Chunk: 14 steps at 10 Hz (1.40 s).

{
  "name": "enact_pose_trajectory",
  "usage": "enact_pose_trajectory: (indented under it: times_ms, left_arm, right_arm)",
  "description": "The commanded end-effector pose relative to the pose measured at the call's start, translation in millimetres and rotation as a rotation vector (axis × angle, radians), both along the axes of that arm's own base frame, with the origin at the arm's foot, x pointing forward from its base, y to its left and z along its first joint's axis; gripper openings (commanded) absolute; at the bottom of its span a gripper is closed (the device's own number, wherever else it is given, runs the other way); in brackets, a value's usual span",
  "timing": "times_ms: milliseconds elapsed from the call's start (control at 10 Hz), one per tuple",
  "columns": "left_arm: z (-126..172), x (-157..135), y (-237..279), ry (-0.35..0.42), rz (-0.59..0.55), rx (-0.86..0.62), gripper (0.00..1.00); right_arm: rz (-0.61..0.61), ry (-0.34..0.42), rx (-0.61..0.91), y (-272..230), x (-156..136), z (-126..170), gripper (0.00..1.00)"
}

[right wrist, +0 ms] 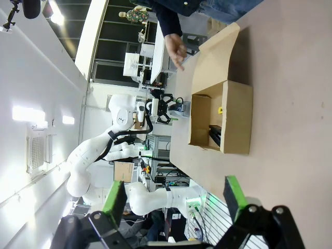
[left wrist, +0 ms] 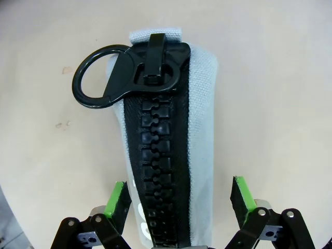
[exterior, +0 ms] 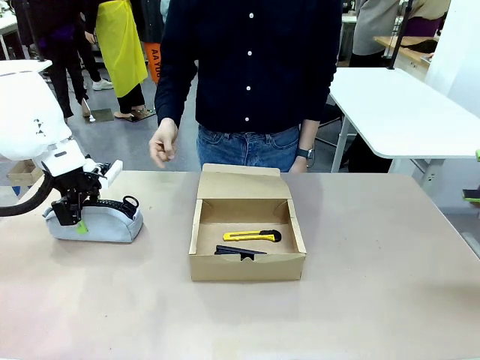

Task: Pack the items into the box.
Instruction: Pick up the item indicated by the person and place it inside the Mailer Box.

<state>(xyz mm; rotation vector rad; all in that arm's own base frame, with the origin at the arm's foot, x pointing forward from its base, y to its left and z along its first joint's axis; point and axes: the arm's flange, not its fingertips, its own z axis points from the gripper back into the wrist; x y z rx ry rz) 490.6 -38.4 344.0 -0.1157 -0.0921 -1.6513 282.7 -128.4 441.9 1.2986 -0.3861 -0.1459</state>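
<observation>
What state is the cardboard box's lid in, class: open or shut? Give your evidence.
Open. The box has its lid flap standing up at the far edge, and the utility knife and stapler lie visible inside.

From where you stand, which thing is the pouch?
Start at the open cardboard box in the middle of the table. Look towards the robot's left side, where the left gripper straddles a soft, light grey pouch. Its chunky black zipper with a ring pull sets it apart; the yellow knife and black stapler lie inside the box.
</observation>
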Motion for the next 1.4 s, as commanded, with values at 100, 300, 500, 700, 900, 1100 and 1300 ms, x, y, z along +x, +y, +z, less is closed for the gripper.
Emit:
enact_pose_trajectory:
  times_ms: [100, 300, 500, 700, 900, 1100, 1300]
  left_arm:
    - [6.6, 2.1, 1.1, -0.029, 0.028, 0.037, 0.42]
    - [10.0, 0.8, 2.6, -0.022, 0.032, 0.033, 0.37]
    - [13.4, -1.8, 3.5, -0.025, 0.039, 0.041, 0.00]
    - [15.0, -3.8, 2.8, -0.022, 0.036, 0.046, 0.00]
    - [19.3, -8.3, 3.0, -0.014, 0.047, 0.056, 0.00]
    - [31.6, -13.8, 8.5, 0.003, 0.076, 0.043, 0.00]
    - [85.4, -27.9, 18.2, 0.042, 0.157, -0.008, 0.00]
  right_arm:
    - [0.007, 0.016, -0.001, -1.5, -1.9, 3.9, 1.00]
    - [0.007, 0.016, -0.001, -1.5, -1.9, 3.9, 1.00]
    - [0.007, 0.016, -0.001, -1.5, -1.9, 3.9, 1.00]
    - [0.007, 0.016, -0.001, -1.5, -1.9, 3.9, 1.00]
    - [0.007, 0.016, -0.001, -1.5, -1.9, 3.9, 1.00]
    - [0.007, 0.016, -0.001, -1.5, -1.9, 3.9, 1.00]
    - [0.007, 0.016, -0.001, -1.5, -1.9, 3.9, 1.00]
